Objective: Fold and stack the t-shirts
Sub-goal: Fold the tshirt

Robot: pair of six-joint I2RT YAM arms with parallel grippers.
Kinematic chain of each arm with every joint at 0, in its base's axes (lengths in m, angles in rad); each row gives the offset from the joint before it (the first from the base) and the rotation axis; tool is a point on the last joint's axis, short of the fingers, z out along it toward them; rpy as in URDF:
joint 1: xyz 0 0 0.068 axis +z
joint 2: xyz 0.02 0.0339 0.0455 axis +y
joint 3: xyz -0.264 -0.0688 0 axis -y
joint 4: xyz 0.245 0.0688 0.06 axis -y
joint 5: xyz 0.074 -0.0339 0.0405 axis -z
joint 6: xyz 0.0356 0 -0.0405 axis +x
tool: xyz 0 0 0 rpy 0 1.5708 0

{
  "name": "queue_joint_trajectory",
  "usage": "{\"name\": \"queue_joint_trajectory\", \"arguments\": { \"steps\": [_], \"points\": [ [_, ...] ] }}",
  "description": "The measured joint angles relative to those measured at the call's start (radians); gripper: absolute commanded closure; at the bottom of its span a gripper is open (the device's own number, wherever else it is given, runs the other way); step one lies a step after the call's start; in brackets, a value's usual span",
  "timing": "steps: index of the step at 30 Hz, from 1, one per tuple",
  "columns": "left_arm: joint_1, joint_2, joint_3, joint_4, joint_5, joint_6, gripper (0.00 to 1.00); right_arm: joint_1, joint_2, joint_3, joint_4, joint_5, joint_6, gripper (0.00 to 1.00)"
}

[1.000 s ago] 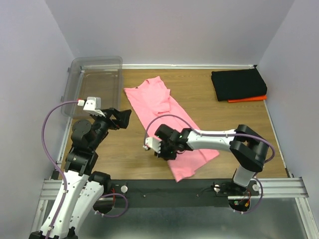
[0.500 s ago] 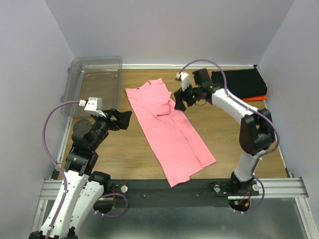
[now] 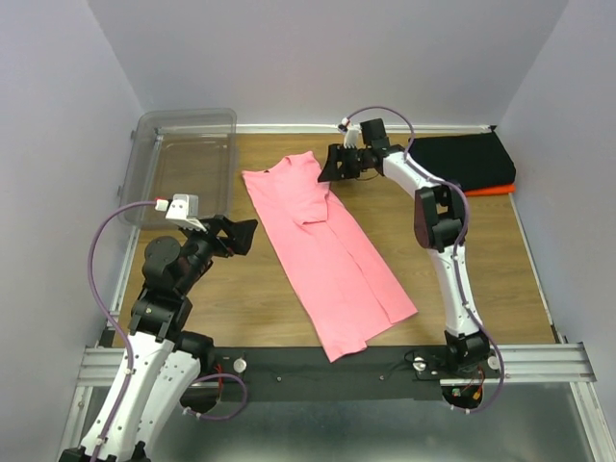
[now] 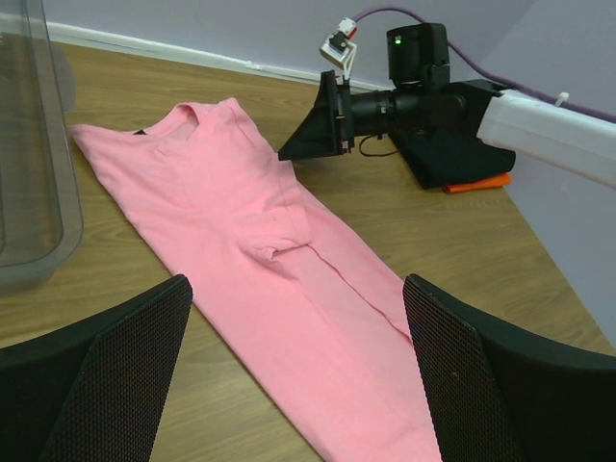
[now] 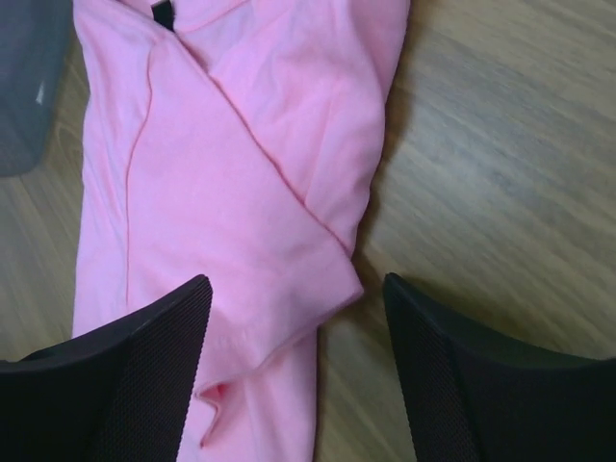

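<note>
Hovering at the upper centre of the top view, the right gripper (image 3: 330,166) sat just beside the right edge of the salmon-pink t-shirt (image 3: 322,245), near its collar end. In the right wrist view I read its jaws as spread wide with nothing between them. Below them lay the shirt's turned-in sleeve and bare wood of the table (image 3: 462,250). I could not tell whether the gripper touched the cloth.

I noted the pink shirt flat on the table as a long narrow strip. It ran diagonally from the upper centre to the lower centre of the top view, collar toward the upper left, hem toward the bottom. Its right-hand side was folded inward, with the sleeve doubled over the chest. The dark neck label (image 5: 164,13) showed at the top edge of the right wrist view.

I found the left gripper (image 3: 241,231) left of centre in the top view, raised off the table and pointed toward the shirt, apart from it. Its jaws stood wide apart, gripping nothing.

At the upper right of the table the black t-shirt (image 3: 460,159) lay as a folded rectangle on the orange t-shirt (image 3: 481,190), which showed only as a strip along the lower edge.

The clear plastic bin (image 3: 154,130) stood at the upper left, just beside the pink collar end.
</note>
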Motion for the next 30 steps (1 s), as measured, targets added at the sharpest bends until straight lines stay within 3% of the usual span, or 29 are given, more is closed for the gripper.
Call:
{"name": "queue_joint_trajectory", "arguments": {
  "steps": [5, 8, 9, 12, 15, 18, 30],
  "points": [
    [0.0, -0.007, 0.0, 0.001, 0.0, -0.008, 0.02, 0.0, 0.1, 0.13, 0.019, -0.041, 0.095, 0.28],
    [0.0, -0.008, 0.0, 0.002, 0.001, -0.013, 0.02, -0.001, 0.142, 0.182, 0.03, -0.063, 0.135, 0.38],
    [0.002, -0.008, 0.0, 0.002, 0.001, -0.015, 0.01, -0.001, 0.159, 0.201, 0.037, -0.072, 0.151, 0.47],
    [0.003, -0.009, -0.002, 0.008, 0.001, -0.019, 0.02, -0.005, 0.192, 0.232, 0.047, -0.08, 0.195, 0.6],
    [0.003, -0.008, -0.004, 0.009, 0.002, -0.025, 0.02, -0.008, 0.214, 0.251, 0.05, -0.071, 0.226, 0.84],
    [0.003, -0.008, -0.008, 0.009, 0.002, -0.029, 0.02, -0.013, 0.229, 0.26, 0.053, -0.065, 0.258, 0.99],
    [0.003, 0.005, -0.01, 0.029, 0.023, -0.03, 0.02, -0.096, 0.219, 0.224, 0.077, -0.049, 0.343, 0.99]
  ]
}}
